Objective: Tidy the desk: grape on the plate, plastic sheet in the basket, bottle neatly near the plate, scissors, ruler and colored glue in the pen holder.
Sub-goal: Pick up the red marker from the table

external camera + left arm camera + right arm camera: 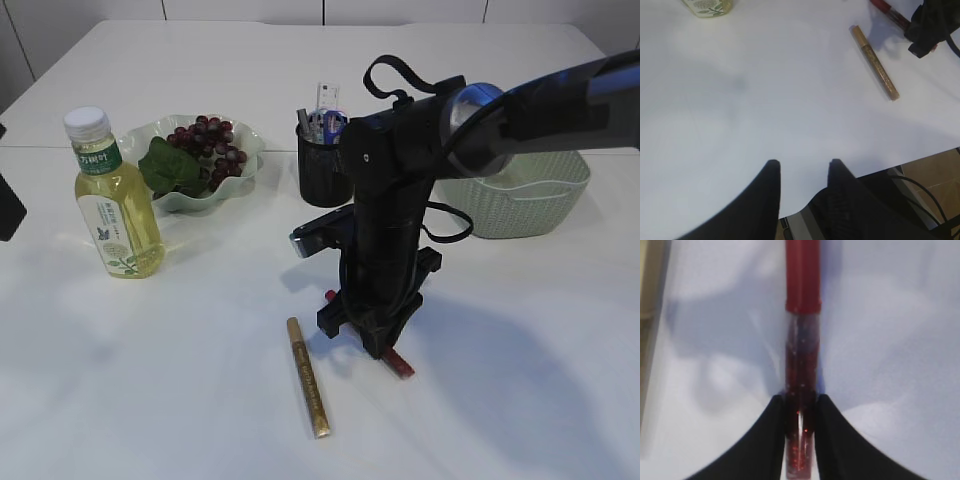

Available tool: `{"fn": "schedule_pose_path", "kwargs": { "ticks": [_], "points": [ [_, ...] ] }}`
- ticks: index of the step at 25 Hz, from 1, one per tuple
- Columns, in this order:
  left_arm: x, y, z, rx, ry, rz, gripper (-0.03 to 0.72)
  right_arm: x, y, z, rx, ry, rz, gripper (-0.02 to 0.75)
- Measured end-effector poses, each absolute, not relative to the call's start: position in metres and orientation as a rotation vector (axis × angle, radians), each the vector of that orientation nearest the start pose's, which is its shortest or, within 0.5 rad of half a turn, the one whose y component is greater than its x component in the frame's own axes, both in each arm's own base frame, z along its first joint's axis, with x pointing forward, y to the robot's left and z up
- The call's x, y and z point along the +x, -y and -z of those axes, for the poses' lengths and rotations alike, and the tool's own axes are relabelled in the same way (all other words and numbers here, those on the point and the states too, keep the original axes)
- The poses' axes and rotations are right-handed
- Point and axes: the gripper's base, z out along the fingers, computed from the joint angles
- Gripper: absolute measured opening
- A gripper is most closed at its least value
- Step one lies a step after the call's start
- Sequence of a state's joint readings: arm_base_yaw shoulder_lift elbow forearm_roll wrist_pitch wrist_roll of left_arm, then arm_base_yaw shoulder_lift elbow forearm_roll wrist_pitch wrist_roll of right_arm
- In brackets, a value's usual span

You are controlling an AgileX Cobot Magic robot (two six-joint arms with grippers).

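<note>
Gold glue pen point(308, 377) lying on the white table point(150, 380), right gripper point(800, 407) pinching the red glue pen point(802, 340) against the table beside it, left gripper point(804, 172) hovering open, holding nothing, pen holder point(322, 165) standing behind.

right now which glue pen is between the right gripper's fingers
The red glitter glue pen, pinched by the right gripper. The gold glue pen lies free on the table beside it.

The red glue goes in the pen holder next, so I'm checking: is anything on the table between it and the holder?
Nothing visible: bare table separates the red glue from the pen holder. The gold glue lies to one side.
</note>
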State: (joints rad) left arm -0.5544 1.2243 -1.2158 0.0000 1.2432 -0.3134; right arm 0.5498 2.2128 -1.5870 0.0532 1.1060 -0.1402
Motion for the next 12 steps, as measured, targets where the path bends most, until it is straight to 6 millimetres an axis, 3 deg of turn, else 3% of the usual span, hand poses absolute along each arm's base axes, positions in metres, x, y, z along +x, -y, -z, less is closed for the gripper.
{"fn": "schedule_pose_path", "kwargs": {
  "ticks": [12],
  "points": [
    [0.1909,0.1182,-0.3597,0.332,-2.743,0.239,0.239,0.3521,-0.2210,-0.1264,-1.066,-3.091,-0.035,0.164]
  ]
}}
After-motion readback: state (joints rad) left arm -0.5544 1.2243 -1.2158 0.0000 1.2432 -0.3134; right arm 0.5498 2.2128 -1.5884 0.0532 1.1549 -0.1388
